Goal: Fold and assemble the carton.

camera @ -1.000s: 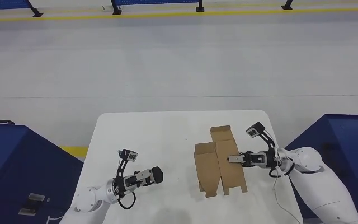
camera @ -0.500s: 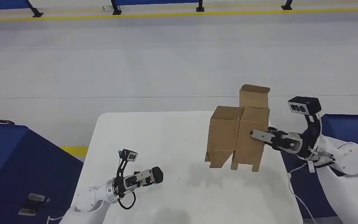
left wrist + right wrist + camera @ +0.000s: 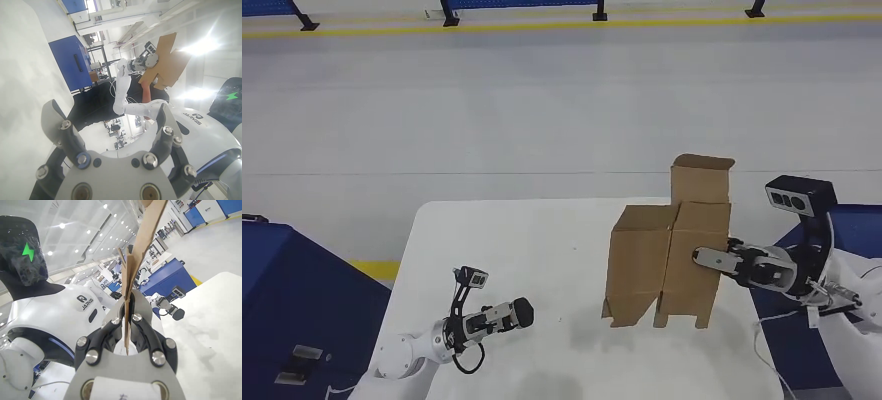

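Likely light and bendy, the carton stands upright at the table's 3 o'clock, edge pinched by the right tool; left tool, spread at 7 o'clock, should take the free panel

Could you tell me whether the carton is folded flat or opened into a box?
Folded flat: the carton shows edge-on as thin stacked layers pinched in the right gripper, standing upright.
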Tool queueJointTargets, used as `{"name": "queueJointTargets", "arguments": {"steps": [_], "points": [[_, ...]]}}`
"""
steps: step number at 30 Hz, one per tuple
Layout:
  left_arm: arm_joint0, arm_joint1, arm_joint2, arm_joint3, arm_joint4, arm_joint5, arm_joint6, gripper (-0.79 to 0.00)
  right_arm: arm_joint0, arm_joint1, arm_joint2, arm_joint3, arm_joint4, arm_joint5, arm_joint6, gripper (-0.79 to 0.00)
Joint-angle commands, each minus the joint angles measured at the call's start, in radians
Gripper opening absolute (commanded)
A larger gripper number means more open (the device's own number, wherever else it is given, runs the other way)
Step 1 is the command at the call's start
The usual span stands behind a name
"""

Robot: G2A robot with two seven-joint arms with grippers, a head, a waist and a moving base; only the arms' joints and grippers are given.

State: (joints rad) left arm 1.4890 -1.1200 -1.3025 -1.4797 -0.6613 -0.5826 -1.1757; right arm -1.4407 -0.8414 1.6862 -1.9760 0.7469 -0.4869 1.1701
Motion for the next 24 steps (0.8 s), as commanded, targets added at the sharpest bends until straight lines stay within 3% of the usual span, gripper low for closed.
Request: {"name": "queueJointTargets", "arguments": {"steps": [1, 5, 7, 11, 15, 21, 24], "points": [[0.0, 0.0, 0.0, 0.0, 0.0, 0.0, 0.0, 0.0, -0.004, -0.001, -0.004, -0.002, 0.007, 0.011, -0.013, -0.785], [0.0, 0.0, 0.0, 0.0, 0.0, 0.0, 0.0, 0.0, 0.013, -0.006, -0.051, 0.032, 0.306, 0.241, -0.007, -0.785], [0.0, 0.0, 0.0, 0.0, 0.0, 0.0, 0.0, 0.0, 0.045, -0.009, -0.092, 0.085, 0.518, 0.448, 0.029, -0.785], [0.0, 0.0, 0.0, 0.0, 0.0, 0.0, 0.0, 0.0, 0.119, -0.021, -0.249, 0.195, 0.789, 0.87, 0.046, -0.785], [0.0, 0.0, 0.0, 0.0, 0.0, 0.0, 0.0, 0.0, 0.185, -0.044, -0.433, 0.278, 1.039, 1.202, -0.065, -0.785], [0.0, 0.0, 0.0, 0.0, 0.0, 0.0, 0.0, 0.0, 0.198, -0.057, -0.591, 0.253, 1.487, 1.494, -0.357, -0.785], [0.0, 0.0, 0.0, 0.0, 0.0, 0.0, 0.0, 0.0, 0.184, -0.048, -0.67, 0.256, 1.635, 1.499, -0.376, -0.785]]}}
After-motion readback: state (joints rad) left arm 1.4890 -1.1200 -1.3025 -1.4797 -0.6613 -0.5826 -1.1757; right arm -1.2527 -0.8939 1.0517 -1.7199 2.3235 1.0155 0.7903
